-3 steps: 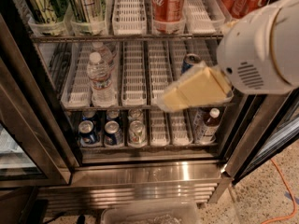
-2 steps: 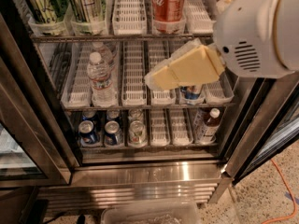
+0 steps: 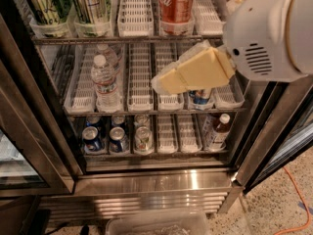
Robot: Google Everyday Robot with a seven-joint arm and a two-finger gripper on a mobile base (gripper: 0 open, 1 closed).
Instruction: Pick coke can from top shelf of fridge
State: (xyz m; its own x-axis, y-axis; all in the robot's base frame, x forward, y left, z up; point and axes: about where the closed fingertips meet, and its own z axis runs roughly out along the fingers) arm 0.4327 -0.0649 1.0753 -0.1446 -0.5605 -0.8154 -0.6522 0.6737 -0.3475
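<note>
Pincer (image 3: 160, 82) before fridge (image 3: 146, 180) middle shelf (image 3: 141, 89), open or closed I cannot tell, two coke cans (image 3: 176, 3), two green cans (image 3: 46, 4) on top shelf (image 3: 136, 18)

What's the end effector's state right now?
The end effector: open or closed cannot be told; it hangs inside the open fridge, below the coke can.

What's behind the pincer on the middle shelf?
Cream-yellow pincer hangs before the middle shelf. Behind it, a blue-and-silver can shows its lower half in a white slotted tray; its top is covered.
</note>
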